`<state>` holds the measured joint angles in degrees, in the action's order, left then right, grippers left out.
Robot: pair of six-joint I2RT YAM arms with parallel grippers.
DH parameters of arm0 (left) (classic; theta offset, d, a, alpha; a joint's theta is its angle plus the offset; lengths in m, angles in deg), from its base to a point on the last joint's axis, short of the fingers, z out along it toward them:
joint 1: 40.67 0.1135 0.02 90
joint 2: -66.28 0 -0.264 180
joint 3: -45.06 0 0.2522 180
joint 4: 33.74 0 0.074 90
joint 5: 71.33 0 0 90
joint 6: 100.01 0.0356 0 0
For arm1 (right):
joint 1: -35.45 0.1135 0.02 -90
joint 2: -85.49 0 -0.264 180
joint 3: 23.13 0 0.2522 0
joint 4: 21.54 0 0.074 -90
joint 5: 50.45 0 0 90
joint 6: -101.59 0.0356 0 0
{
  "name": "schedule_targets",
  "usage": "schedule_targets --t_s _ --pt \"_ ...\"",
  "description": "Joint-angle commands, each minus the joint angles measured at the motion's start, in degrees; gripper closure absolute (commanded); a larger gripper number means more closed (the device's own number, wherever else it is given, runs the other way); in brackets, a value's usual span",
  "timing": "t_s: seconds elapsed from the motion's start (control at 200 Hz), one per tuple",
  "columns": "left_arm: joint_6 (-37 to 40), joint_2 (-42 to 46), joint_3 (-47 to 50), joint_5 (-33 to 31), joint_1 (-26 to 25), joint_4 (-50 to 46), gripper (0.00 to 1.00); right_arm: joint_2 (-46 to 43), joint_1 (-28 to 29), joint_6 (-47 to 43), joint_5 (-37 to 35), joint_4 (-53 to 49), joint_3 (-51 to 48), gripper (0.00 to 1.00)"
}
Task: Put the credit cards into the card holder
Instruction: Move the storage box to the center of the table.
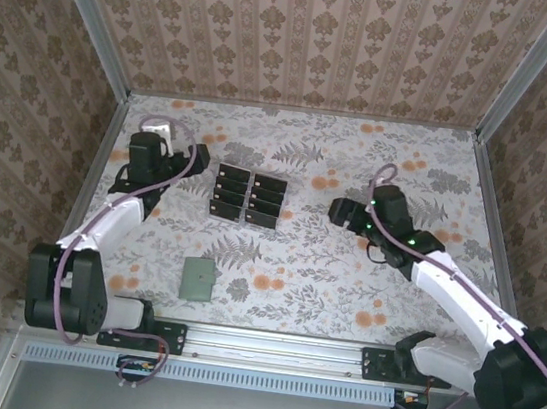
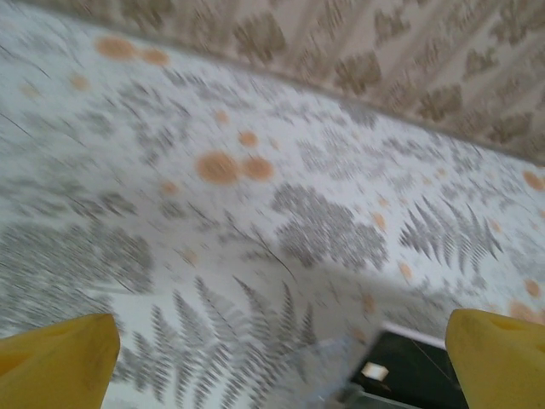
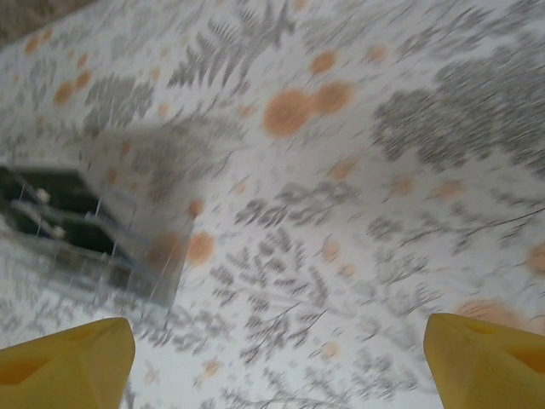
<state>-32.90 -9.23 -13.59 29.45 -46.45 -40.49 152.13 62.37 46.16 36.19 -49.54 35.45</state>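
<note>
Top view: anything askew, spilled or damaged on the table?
Nothing stands out. The black credit cards sit in neat rows in the clear slotted tray; the green card holder lies flat, apart, nearer the arms. The left gripper and right gripper are open, holding nothing.

The card holder lies flat on the table, apart from the rowed credit cards.

On the left end of the silver aluminium rail, the left arm: white links, black joint housings, looping purple cable. On the rail's right end, the right arm matches. Wedge-shaped yellow fingertips.
</note>
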Motion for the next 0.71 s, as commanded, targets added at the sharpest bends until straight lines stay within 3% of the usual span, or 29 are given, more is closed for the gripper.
schedule_targets --t_s 0.0,0.31,0.7 --pt "-5.6 -1.2 1.3 7.3 -0.7 2.8 0.0 5.0 5.4 3.0 -5.6 -4.6 3.7 0.11" --pt "-9.9 -5.3 4.8 9.4 -1.4 10.6 0.0 24.2 14.7 2.9 -10.5 -5.2 17.1 0.13" --pt "-12.2 -7.9 6.2 10.0 -3.7 14.8 0.0 37.5 16.1 2.9 -12.8 -6.9 27.5 0.12"
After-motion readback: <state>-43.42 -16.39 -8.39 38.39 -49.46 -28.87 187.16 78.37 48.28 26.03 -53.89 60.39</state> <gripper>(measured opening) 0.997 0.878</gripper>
